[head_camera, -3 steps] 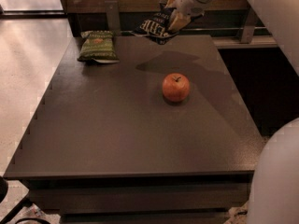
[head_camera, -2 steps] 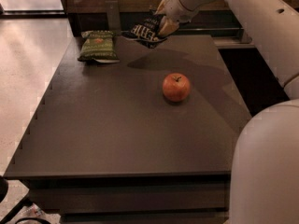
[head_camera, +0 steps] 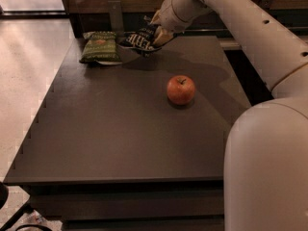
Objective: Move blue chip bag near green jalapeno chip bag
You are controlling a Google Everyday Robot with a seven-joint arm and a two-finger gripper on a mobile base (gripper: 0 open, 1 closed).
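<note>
the blue chip bag (head_camera: 141, 38) was in the air over the far end of the table (head_camera: 110, 129), a little above the surface, and its dark shadow lay on the table just under it. the hand (head_camera: 156, 32) pinched the blue chip bag at its upper right edge, with the fingers (head_camera: 164, 35) pressed onto the foil. the bag hung tilted, its white letters turned toward the camera and its lower corner pointing down. whether that corner touched the table, i could not tell.

the green jalapeno chip bag (head_camera: 99, 46) lay flat on the table near the far left corner, to the left of the blue chip bag. the two bags were near each other but apart, with a narrow gap between them. a pale edge showed at the near side of the green bag.

a red apple (head_camera: 181, 89) stood upright on the table, nearer to the camera and to the right, well apart from both bags. the arm (head_camera: 250, 28) reached in from the right side over the far part of the table, and its large pale body filled the lower right corner of the view. a light floor (head_camera: 24, 81) was left of the table.
</note>
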